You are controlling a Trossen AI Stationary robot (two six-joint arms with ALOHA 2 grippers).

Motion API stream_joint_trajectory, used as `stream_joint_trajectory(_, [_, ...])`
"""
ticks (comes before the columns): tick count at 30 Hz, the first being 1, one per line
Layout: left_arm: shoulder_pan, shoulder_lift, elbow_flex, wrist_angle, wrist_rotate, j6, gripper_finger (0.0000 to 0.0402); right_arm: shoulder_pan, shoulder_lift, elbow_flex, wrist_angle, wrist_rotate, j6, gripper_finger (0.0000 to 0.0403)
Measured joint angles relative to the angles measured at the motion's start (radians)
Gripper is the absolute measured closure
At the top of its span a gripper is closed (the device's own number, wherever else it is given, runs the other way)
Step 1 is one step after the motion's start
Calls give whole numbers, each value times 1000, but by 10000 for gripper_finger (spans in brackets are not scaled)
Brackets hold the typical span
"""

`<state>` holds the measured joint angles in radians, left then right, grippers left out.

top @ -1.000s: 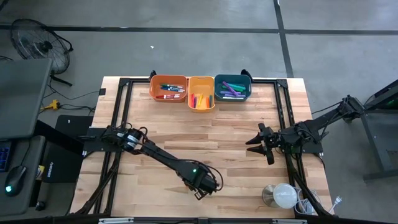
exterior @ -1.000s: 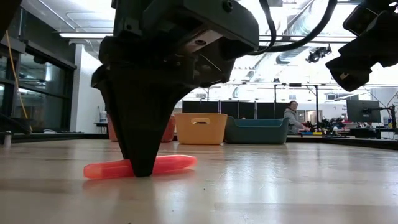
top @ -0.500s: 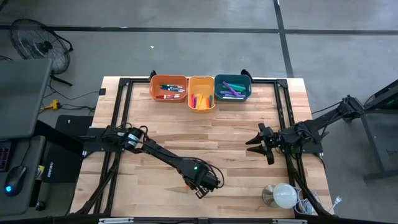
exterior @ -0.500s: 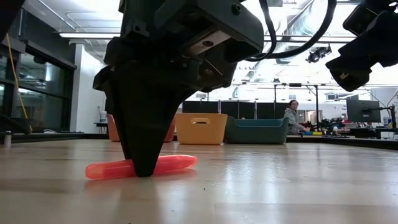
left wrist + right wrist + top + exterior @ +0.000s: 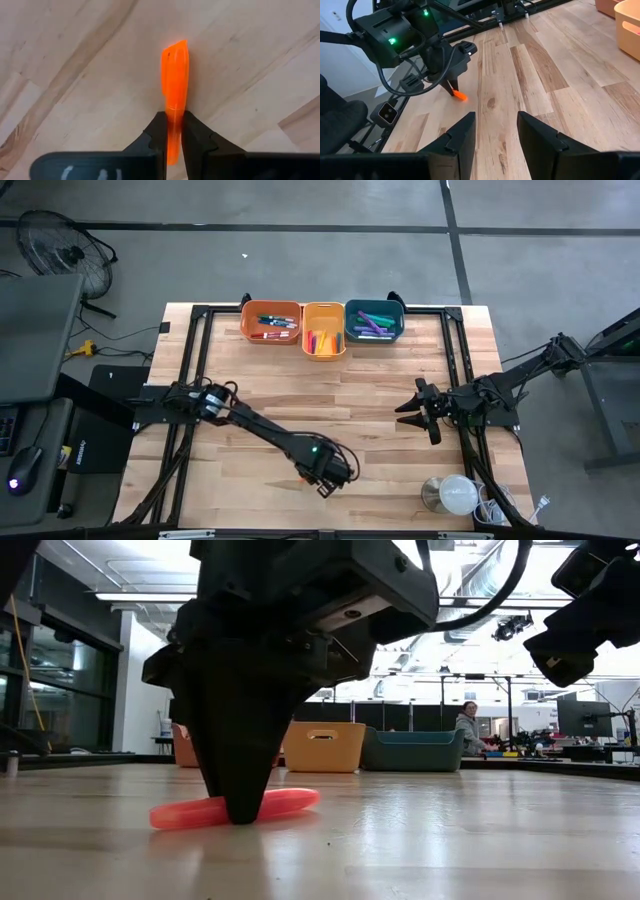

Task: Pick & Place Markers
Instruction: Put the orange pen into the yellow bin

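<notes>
Low in the high view, the left gripper [image 5: 173,131] has its jaws pinched across the orange marker [image 5: 175,82], lying flat on the bench [image 5: 400,380]; the right gripper's [image 5: 495,125] jaws stand released, far off.

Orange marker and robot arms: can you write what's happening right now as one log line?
left tool: shut on orange marker | marker: lying on table, near edge | right tool: open, empty, waiting at right | bins: far edge

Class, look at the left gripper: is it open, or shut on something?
Shut. The left gripper has both fingers pressed against the sides of the orange marker, which lies flat on the table.
</notes>
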<state>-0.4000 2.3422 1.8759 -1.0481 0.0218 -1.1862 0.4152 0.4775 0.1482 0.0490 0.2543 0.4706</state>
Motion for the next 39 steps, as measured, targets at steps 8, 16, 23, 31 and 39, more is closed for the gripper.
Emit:
stream_joint_trajectory(8, [39, -45, -2, 21, -54, -27, 378, 0, 0, 0, 0, -1, 0, 269])
stream_joint_trajectory(16, [116, -81, -3, 66, -80, -51, 378, 0, 0, 0, 0, -2, 0, 269])
stream_joint_trajectory(23, [207, -108, 32, 70, -70, -14, 378, 0, 0, 0, -1, -3, 0, 269])
stream_joint_trajectory(31, [311, -114, 265, -76, -113, 117, 378, 0, 0, 0, -2, -3, 0, 269])
stream_joint_trajectory(39, [449, -113, 454, -235, -164, 204, 378, 0, 0, 0, 0, -3, 0, 269])
